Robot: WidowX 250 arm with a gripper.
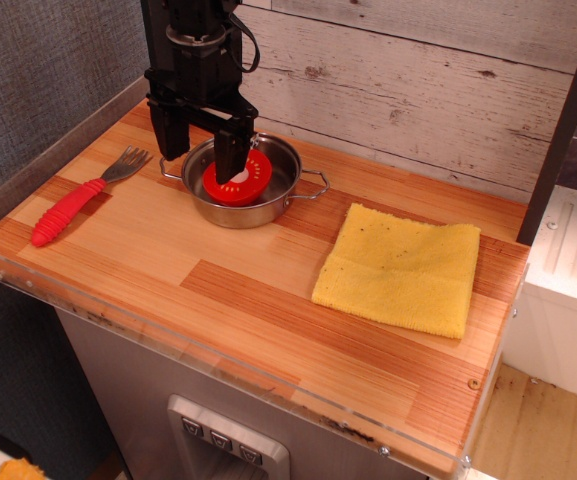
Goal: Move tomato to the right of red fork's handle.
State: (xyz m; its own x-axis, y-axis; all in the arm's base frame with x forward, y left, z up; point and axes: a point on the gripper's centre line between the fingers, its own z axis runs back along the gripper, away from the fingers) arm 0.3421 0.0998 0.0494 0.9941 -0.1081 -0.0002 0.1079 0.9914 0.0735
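The red tomato half (pixel 239 179) lies tilted in a small steel pot (pixel 268 200) at the back left of the wooden counter. My black gripper (pixel 200 154) hangs open over the pot's left rim. Its right finger (pixel 229 157) stands in front of the tomato's left part and its left finger (pixel 168 135) is outside the pot. The fork lies at the far left, with its ribbed red handle (pixel 63 213) pointing to the front left and its grey tines (pixel 128 163) toward the pot.
A yellow cloth (pixel 400 268) lies on the right half of the counter. A plank wall runs along the back, a grey wall along the left. Bare wood (pixel 148 240) lies between the fork handle and the pot.
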